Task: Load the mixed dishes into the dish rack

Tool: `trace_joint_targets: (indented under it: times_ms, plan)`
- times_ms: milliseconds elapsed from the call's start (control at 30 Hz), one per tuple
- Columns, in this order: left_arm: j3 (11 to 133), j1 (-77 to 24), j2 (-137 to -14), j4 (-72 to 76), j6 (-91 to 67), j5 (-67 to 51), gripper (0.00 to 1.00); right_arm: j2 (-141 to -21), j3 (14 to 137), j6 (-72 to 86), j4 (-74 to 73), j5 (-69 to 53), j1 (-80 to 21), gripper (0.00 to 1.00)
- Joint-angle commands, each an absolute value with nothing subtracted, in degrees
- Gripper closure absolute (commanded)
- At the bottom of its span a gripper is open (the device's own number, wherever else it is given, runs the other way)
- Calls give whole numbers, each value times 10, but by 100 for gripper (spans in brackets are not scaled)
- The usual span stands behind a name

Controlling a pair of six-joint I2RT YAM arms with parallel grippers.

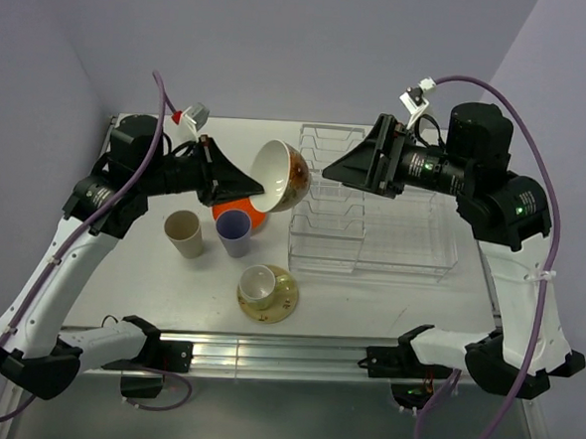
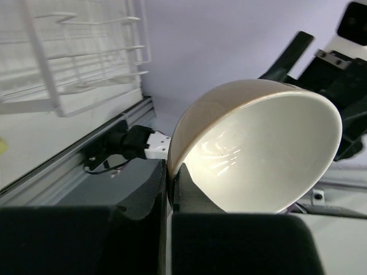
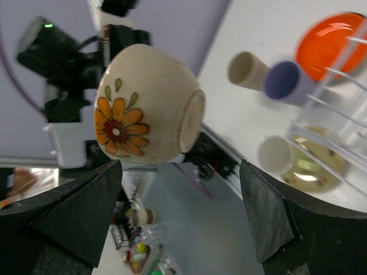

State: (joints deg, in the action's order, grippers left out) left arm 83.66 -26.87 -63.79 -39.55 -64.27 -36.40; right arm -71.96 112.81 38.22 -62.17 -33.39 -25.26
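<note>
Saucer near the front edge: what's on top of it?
One pale cup stands upright on the saucer, off-centre, and looks empty. The part of the saucer under the cup is covered, so nothing there can be checked.

Flower-painted off-white bowl [image 1: 281,176] tilted on its side, aloft beside dish rack [image 1: 371,246].

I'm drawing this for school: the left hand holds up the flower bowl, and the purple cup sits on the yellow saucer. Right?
Not quite. The left hand does hold up the flower bowl, but the purple cup stands on the table; a pale cup sits on the yellow saucer. The top view shows it.
</note>
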Motion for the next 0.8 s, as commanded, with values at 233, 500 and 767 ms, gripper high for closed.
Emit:
trace_joint_targets:
  times_ms: [233, 500, 767]
  plan:
    - [797, -270, -664, -35, -801, -522, 100, -627, 951, 532, -301, -461, -256, 8]
    - [726, -270, -666, 142, -945, -546, 100, -592, 873, 609, -178, -481, -256, 6]
    - [738, -271, -671, 89, -908, -515, 100, -597, 923, 530, -316, -411, -256, 7]
